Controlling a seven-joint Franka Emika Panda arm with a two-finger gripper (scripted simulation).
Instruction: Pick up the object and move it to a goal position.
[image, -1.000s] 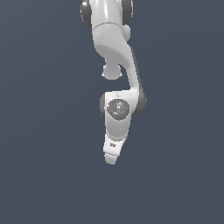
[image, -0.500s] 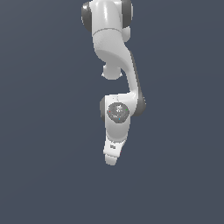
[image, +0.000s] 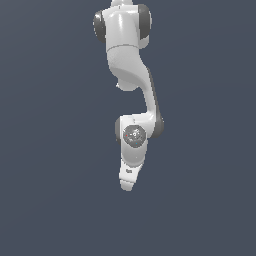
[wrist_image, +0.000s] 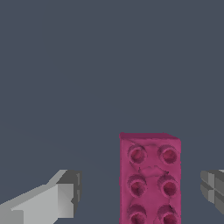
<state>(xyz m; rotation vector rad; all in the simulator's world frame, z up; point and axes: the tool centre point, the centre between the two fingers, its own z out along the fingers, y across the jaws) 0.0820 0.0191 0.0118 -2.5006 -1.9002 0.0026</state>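
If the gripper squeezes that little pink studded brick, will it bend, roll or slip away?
The brick looks like a rigid moulded block, so it probably won't bend. It lies flat with straight sides, so rolling seems unlikely. Its smooth sides might slip a little between the open gripper.

You're in a bare simulator scene: flat slate-grey backdrop (image: 50, 150) all round, rendered white Panda arm (image: 131, 75) hanging from 12 o'clock.
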